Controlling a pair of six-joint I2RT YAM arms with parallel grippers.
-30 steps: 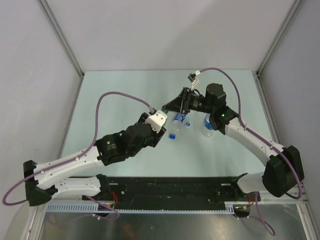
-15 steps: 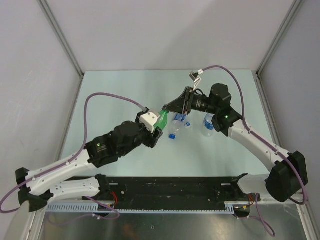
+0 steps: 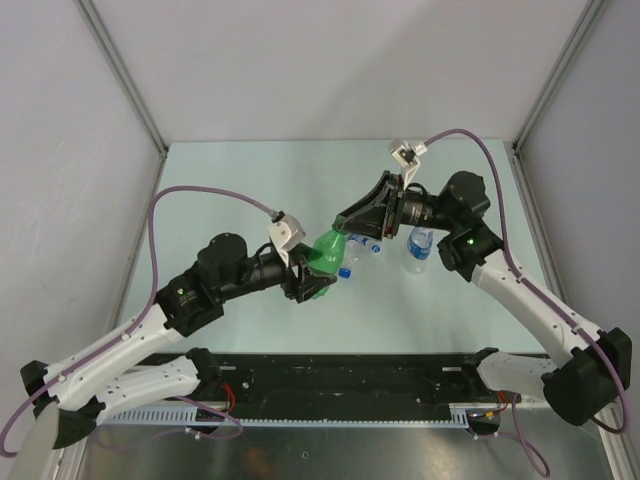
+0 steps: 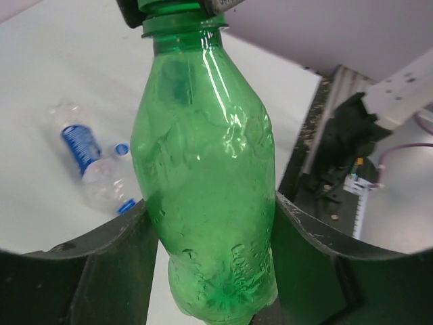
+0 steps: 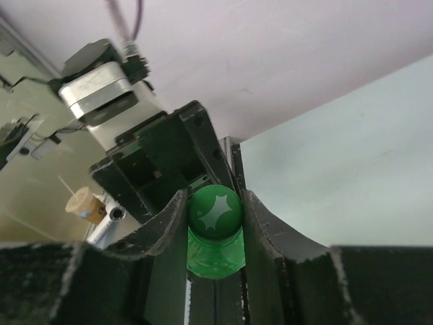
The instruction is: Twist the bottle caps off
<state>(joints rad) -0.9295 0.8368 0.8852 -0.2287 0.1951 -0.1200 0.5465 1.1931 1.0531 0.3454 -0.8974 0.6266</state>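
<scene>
Centrally, green bottle (image 4: 206,169) sits off pale bench (image 3: 250,165); left fingers (image 4: 115,271) clamp its lower body, base cut off. Right fingers (image 5: 159,237) pinch green cap (image 5: 215,215), hidden in top view. Clear bottle (image 4: 95,169) lies behind, part-hidden. Grey walls (image 3: 300,70) around.

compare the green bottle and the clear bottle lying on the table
The green bottle is green all over; the clear bottle is see-through with a blue label. The green bottle is held, left gripper on its body and right gripper on its cap; the clear bottle lies untouched. Both are small plastic bottles.
</scene>
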